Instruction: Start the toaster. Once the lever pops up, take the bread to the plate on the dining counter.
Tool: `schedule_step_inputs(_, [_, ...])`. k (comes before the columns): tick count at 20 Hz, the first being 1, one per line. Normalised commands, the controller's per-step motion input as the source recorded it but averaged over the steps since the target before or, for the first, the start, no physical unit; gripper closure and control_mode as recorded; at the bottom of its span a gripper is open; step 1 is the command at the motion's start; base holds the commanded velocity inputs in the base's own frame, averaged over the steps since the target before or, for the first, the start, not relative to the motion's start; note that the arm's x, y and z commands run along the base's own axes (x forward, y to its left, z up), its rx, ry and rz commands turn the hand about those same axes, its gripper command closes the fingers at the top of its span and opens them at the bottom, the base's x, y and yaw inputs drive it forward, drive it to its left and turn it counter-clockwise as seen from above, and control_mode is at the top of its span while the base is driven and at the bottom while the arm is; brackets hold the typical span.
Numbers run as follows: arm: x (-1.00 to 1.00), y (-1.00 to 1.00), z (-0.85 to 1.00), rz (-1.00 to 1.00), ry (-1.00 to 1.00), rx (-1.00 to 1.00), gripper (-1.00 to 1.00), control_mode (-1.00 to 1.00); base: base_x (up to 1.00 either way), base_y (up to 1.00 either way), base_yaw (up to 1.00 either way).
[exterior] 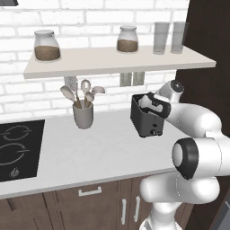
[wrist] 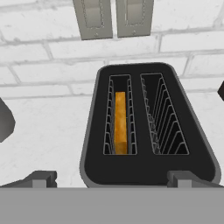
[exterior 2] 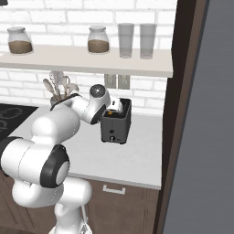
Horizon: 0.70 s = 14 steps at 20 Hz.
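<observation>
Hand view looks straight down into the toaster (wrist: 148,131), with the bread (wrist: 120,122) sunk edge-up in the left of its two slots and the right slot bare. The slice sits low between the wire guides, which suggests it is placed for toasting and not yet raised for pick-up. The two dark fingers (wrist: 39,177) rise at the bottom of this view, one on each side of the toaster's near end, spread wide and pinching nothing. That wide stance probably lets the hand come down over the body without catching it.

In the left base view the toaster (exterior: 146,121) stands on the white bench (exterior: 90,148) against the brick wall, near a grey utensil cup (exterior: 83,115) and well apart from the black hob (exterior: 18,148). Above it runs a shelf (exterior: 112,63) with jars and glasses. The arm reaches forward from the base and bends down at the wrist, so the hand hangs just above the toaster's top, hiding part of it. The right base view shows the same reach from the other side, the hand just above the toaster (exterior 2: 116,125). The lever cannot be made out, but waiting for the bread to pop up seems the step in hand.
</observation>
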Motion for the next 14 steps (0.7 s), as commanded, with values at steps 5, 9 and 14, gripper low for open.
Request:
schedule_step_inputs(5, [0.0, 0.0, 0.0, 0.0, 0.0, 0.0, -1.0, -1.0, 0.0, 0.0, 0.0])
schedule_step_inputs(9, [0.0, 0.0, 0.0, 0.0, 0.0, 0.0, -1.0, -1.0, 0.0, 0.0, 0.0])
schedule_step_inputs(14, [0.0, 0.0, 0.0, 0.0, 0.0, 0.0, -1.0, -1.0, 0.0, 0.0, 0.0])
